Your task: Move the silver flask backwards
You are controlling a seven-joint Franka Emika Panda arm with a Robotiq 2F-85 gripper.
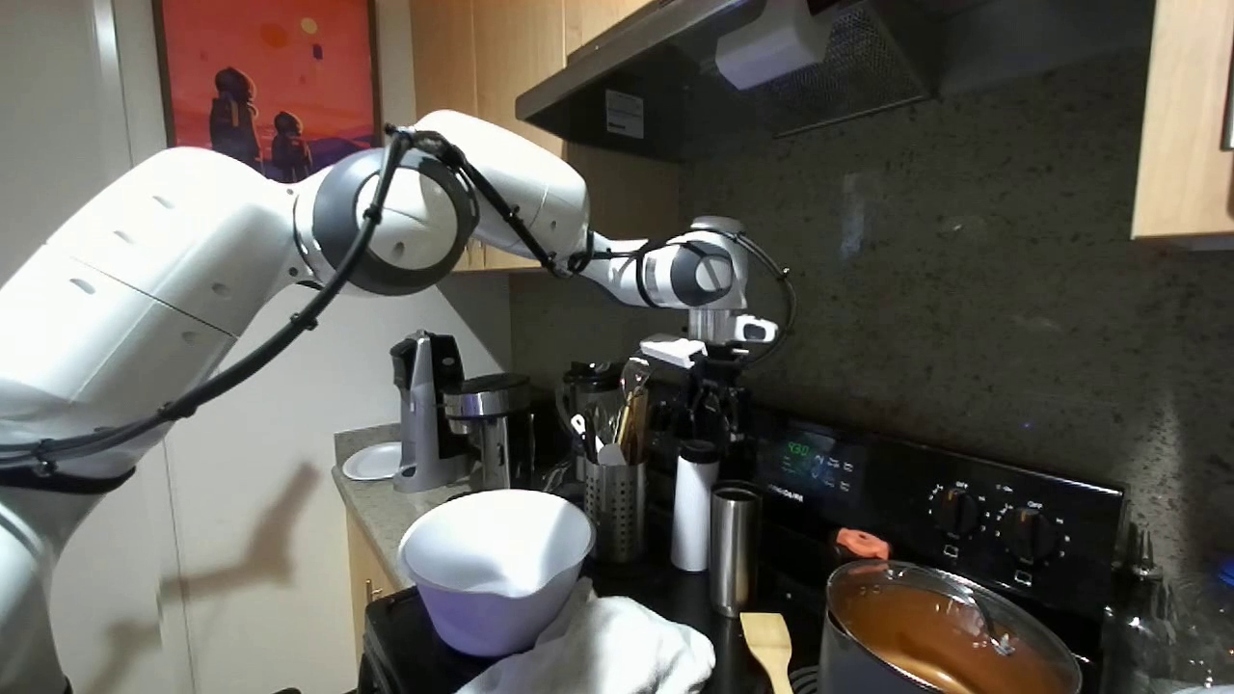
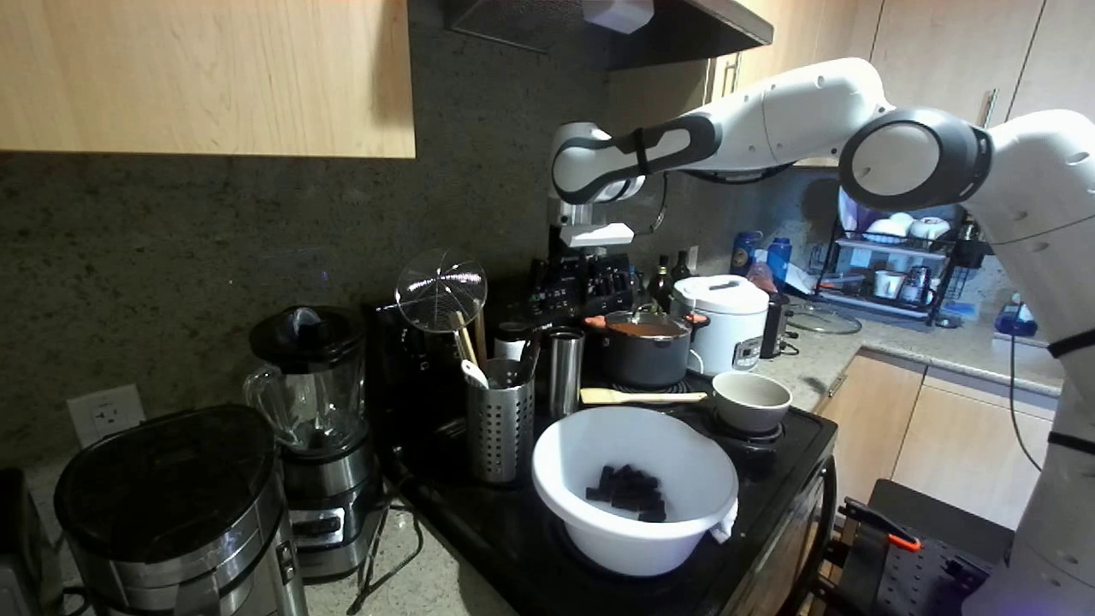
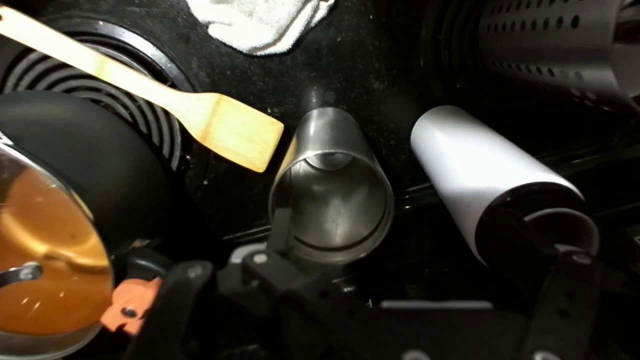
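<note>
The silver flask [image 1: 736, 551] stands upright on the black stove, its open dark rim facing up. It also shows in an exterior view [image 2: 565, 373] behind the white bowl and in the wrist view [image 3: 330, 132]. My gripper [image 3: 402, 222] is open and empty, its fingers wide apart. In the wrist view the left finger overlaps the flask's rim and the right finger overlaps the black cap of the whitish cylinder [image 3: 480, 155]. In both exterior views the gripper [image 1: 715, 410] hangs above the tops of the two cylinders. Whether a finger touches the flask I cannot tell.
A perforated utensil holder [image 2: 500, 428] stands beside the cylinders. A white bowl [image 2: 633, 547], a white towel [image 1: 617, 646], a wooden spatula [image 3: 220, 120] and a lidded pot [image 2: 646, 359] with orange handles are close by. The stove's control panel [image 1: 868, 482] rises behind.
</note>
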